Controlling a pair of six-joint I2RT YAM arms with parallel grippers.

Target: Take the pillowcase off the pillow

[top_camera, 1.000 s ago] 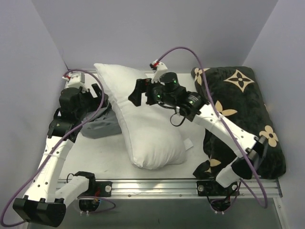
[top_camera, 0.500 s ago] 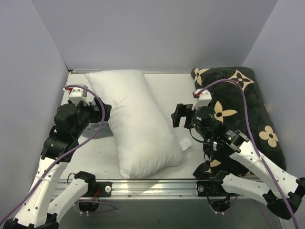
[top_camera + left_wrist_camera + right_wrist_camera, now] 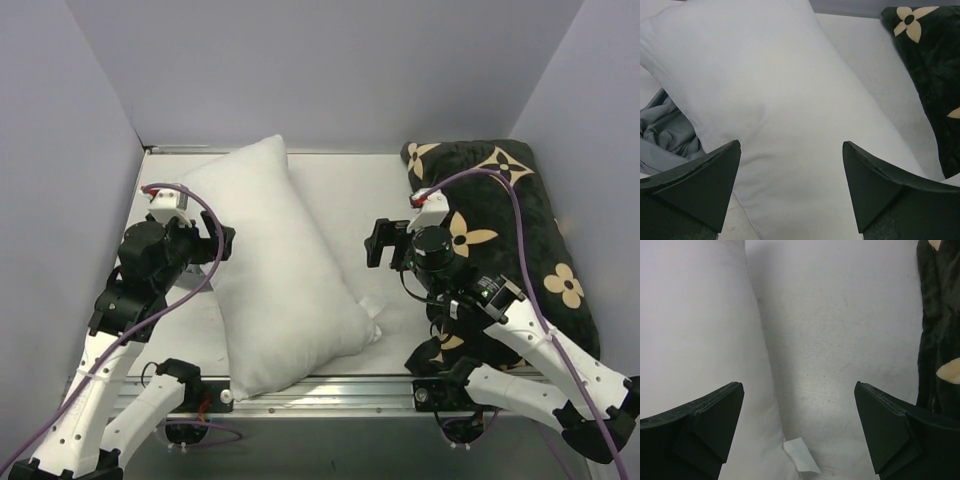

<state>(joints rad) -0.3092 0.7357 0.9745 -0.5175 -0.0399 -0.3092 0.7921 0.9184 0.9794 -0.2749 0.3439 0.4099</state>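
The white pillow (image 3: 275,270) lies bare and slanted across the table, one corner at the near edge. Its small tag (image 3: 801,456) sticks out of the right seam. The grey pillowcase (image 3: 666,136) lies crumpled at the pillow's left side, partly under it; in the top view I cannot make it out. My left gripper (image 3: 216,242) is open at the pillow's left edge, and in its wrist view the gripper (image 3: 791,145) holds nothing, with pillow below the gap. My right gripper (image 3: 377,243) hovers open right of the pillow, empty over the seam and bare table (image 3: 799,385).
A black plush cushion with tan flowers (image 3: 520,230) fills the right side of the table, and my right arm rests over it. Grey walls close in the left, back and right. A metal rail (image 3: 330,390) runs along the near edge.
The right arm has pulled back from above the pillow to the right side. The pillow has dropped flat and slid left toward the near edge, covering the pillowcase. The left arm has drawn back slightly.
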